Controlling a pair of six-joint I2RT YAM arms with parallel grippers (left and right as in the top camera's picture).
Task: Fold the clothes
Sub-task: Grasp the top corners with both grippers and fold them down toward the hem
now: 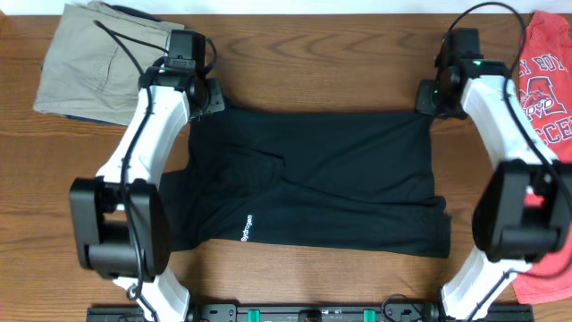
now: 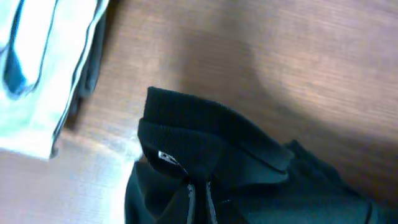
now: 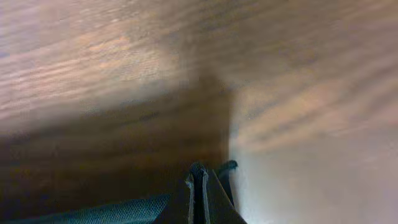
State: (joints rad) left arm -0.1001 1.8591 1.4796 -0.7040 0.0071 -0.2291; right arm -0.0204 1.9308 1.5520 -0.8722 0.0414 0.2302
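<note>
Working left to right on my overhead feed, a folded pair of khaki trousers (image 1: 94, 58) lies at the far left corner of the wooden table (image 1: 313, 54); I see no writing on them. The left arm (image 1: 147, 134) rises from its base at the near edge, elbow bent outward, and reaches forward to the far left corner of the black shirt (image 1: 313, 179).

The left gripper (image 1: 207, 97) sits right on that corner. On its wrist camera the fingers (image 2: 193, 196) are pinched together with bunched black fabric between and around them, and a small white label (image 2: 166, 158) shows there, too blurred to read.

The shirt's far edge is held up off the table by both grippers, its near part lying rumpled across the middle. Small white lettering (image 1: 248, 227) runs sideways near its near hem; it looks like "Sydrogen", but I cannot be sure.

The right arm (image 1: 500, 134) mirrors the left. The right gripper (image 1: 427, 97) is at the shirt's far right corner, jaws closed tight in its wrist view (image 3: 199, 177); cloth is caught between them.

A red T-shirt (image 1: 547, 54) lies at the far right, its white print cut off by the arm; only fragments like "BOY" show.
</note>
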